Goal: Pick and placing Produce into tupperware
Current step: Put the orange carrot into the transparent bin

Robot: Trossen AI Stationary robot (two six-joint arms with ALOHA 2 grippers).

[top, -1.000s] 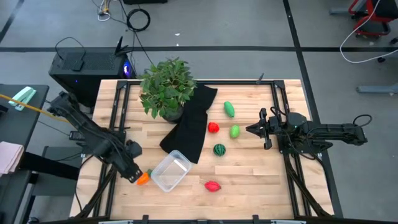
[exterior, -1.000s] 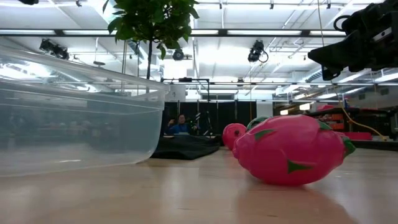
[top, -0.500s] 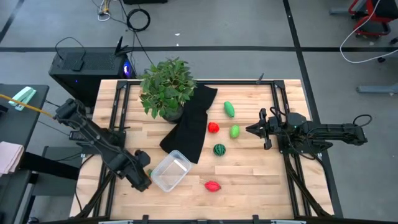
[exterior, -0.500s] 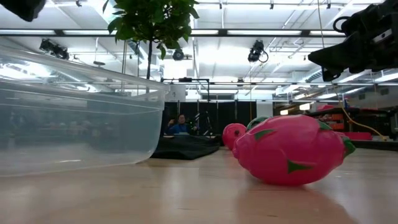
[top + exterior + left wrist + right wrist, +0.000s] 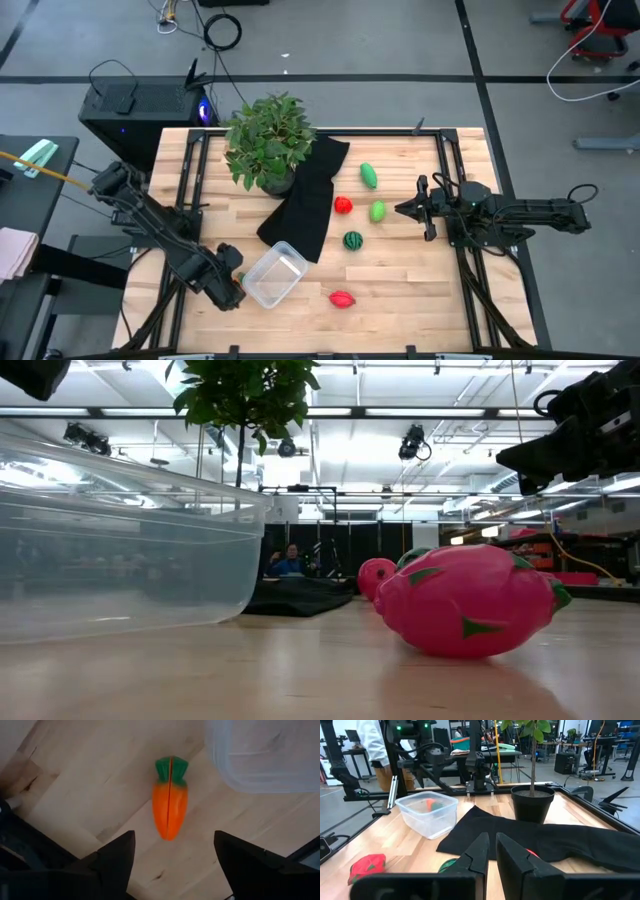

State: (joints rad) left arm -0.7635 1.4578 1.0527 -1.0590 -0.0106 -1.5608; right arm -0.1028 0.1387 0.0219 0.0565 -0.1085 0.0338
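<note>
The orange carrot (image 5: 170, 802) lies on the wooden table beside the clear tupperware (image 5: 273, 274). My left gripper (image 5: 228, 285) hangs over it, open, one finger on either side and clear of it (image 5: 175, 845); in the high view it hides the carrot. The long green toy (image 5: 368, 175), a red one (image 5: 343, 205), the light green one (image 5: 377, 211), the dark green striped one (image 5: 352, 240) and a pink-red one (image 5: 342, 298) lie on the table. My right gripper (image 5: 420, 208) waits at the right, shut and empty.
A leafy potted plant (image 5: 268, 140) stands at the far left-centre, and a black cloth (image 5: 305, 200) runs from it toward the tupperware. Black frame rails (image 5: 450, 230) run along the table's sides. A person (image 5: 375, 750) stands beyond the table in the right wrist view.
My left gripper has moved toward the table's near edge and a little right, and now stands over the carrot, covering it in the high view. The carrot and the tupperware have stayed in place.
</note>
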